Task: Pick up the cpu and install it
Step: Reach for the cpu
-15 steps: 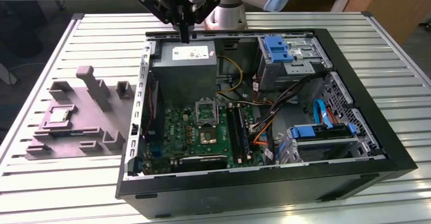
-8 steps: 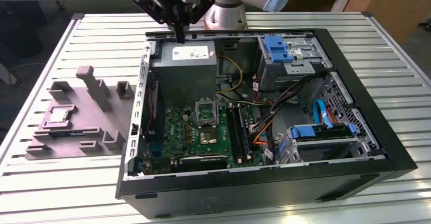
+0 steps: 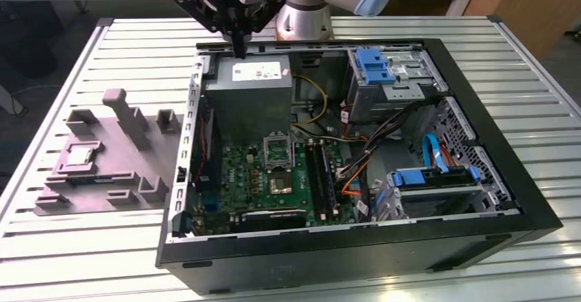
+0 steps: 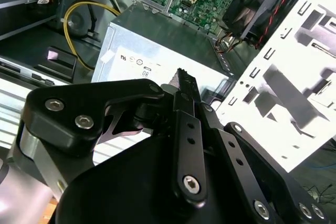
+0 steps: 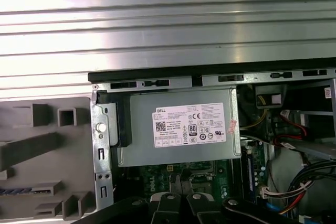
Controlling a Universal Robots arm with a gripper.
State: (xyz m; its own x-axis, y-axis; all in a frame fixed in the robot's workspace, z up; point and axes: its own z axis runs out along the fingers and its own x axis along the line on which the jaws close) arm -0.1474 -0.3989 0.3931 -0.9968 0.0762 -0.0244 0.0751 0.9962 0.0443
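One clenched, empty gripper [image 3: 239, 52] hangs above the grey box [image 3: 250, 94] — the cpu [image 3: 80, 154] lies well apart.

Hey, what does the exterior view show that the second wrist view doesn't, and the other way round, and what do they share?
The exterior view adds the cpu, lying on the grey holder outside the case on the exterior view's left, and the blue drive brackets. The second wrist view adds a black fan with red and black wires. Shared: the shut gripper by the grey power supply, the green motherboard and a yellow cable.
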